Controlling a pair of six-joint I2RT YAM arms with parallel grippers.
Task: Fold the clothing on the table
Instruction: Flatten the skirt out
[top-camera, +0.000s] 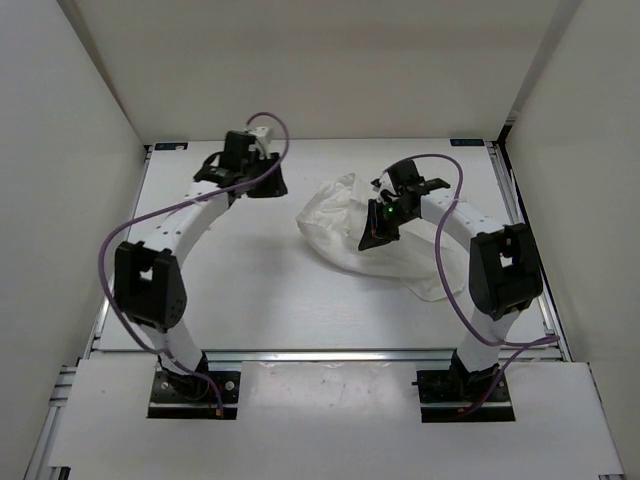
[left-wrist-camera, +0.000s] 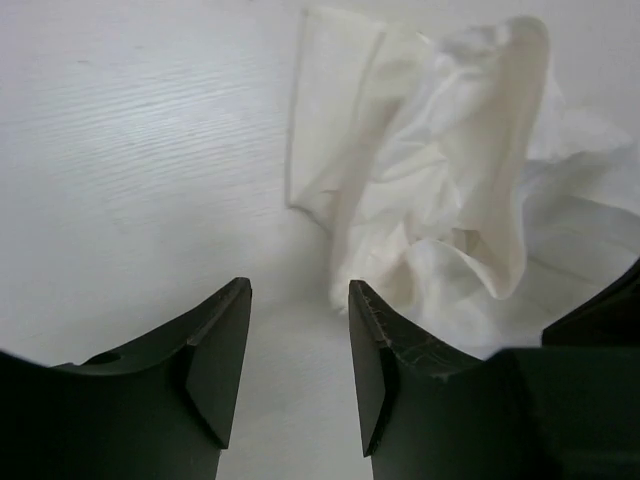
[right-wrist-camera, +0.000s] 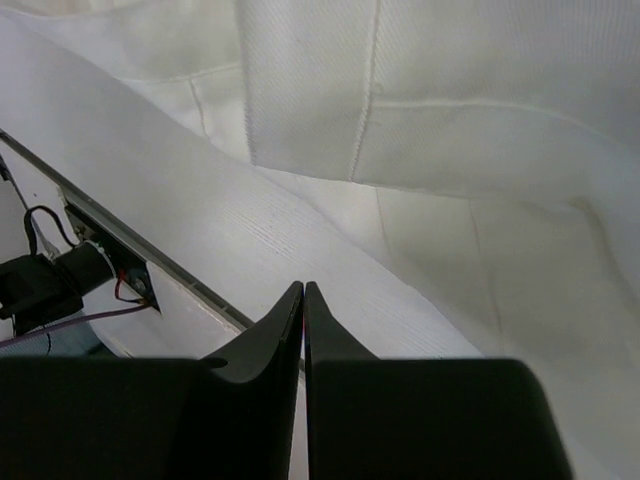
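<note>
On the left half of the table (top-camera: 230, 290), the left gripper (left-wrist-camera: 300, 370) is over bare surface. Its jaws are well apart with nothing between them. It is near the garment's left edge, not touching it.

Centre-right: the clothing (top-camera: 335, 225) is a crumpled heap, not laid flat. The left wrist view shows one panel doubled over at the left and loose bunched folds behind it. In the top view a tail trails off toward the right arm's side. No clean fold anywhere.

Right: the right gripper (right-wrist-camera: 303, 325) is above the right part of the heap in the top view; height can't be told. Its jaws are pressed together. The wrist view shows no fabric between the tips, and the cloth lies beyond them. Neither arm holds anything.

My read: still at the spread-out step, with the first fold not started.

Next move needs:
- The left gripper shifts right onto the doubled-over edge and pinches a single layer, not the bunch.
- The right gripper has to open before it can take the opposite edge.
- Both then pull apart to flatten the cloth.

Thin fabric, so a multi-layer grab is likely if the approach is too deep.
</note>
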